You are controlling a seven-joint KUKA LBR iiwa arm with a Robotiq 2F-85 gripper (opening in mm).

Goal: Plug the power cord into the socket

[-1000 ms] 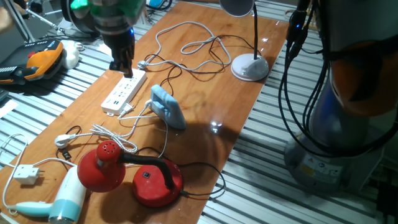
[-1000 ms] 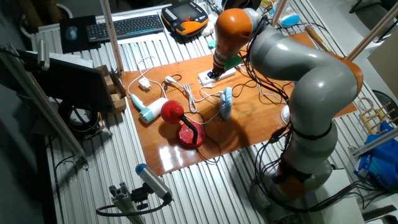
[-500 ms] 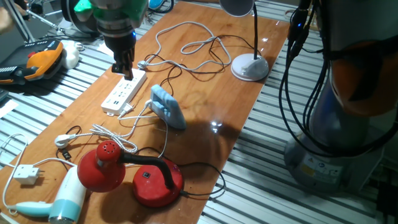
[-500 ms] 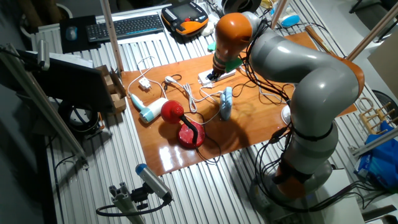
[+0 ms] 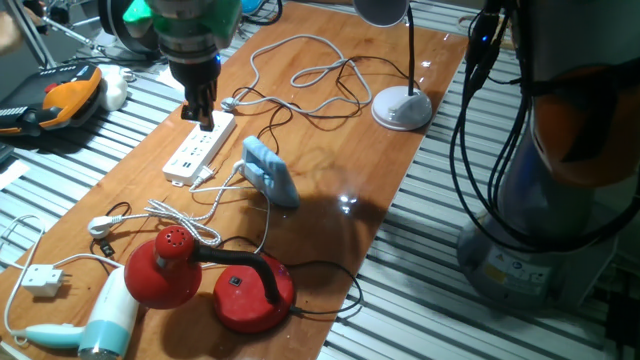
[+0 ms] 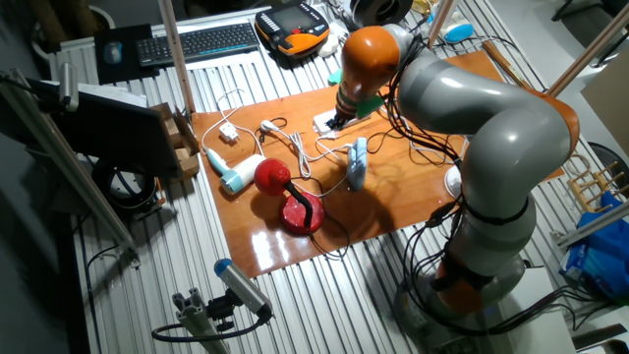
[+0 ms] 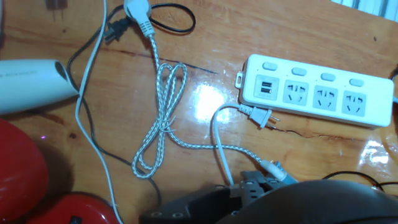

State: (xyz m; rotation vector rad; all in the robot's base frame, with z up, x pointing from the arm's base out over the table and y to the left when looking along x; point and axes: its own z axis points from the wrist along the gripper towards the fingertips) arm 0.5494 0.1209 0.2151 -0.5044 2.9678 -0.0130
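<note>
Over the far end of the socket [image 5: 197, 150], the end away from the red lamp [image 5: 165, 265], the gripper [image 5: 205, 120] hangs straight down, its black fingers pointing at the strip's top face and their tips well above it. I cannot tell whether the fingers are together or apart, since they read as one dark block in one fixed view, are tiny in the other fixed view, and do not show clearly in the hand view. The other fixed view shows the grey arm arching over from its base beyond the table edge, with the orange joint directly above the socket [image 6: 346, 117] and the gripper [image 6: 337, 118] below it. The power cord [image 7: 160, 118] lies loose on the wood on the lamp side of the socket [image 7: 317, 90], doubled into a long narrow loop. One run leads back towards the light-blue iron [image 5: 272, 172], which lies just beside the socket's long edge. Its small white plug [image 7: 138, 11] rests flat on the table well apart from the socket, past the loop, near the hair dryer [image 7: 31, 78], and is in no outlet. Another white plug [image 7: 261, 117], on a smooth cord, lies just beside the socket's near end with its two prongs bare.
</note>
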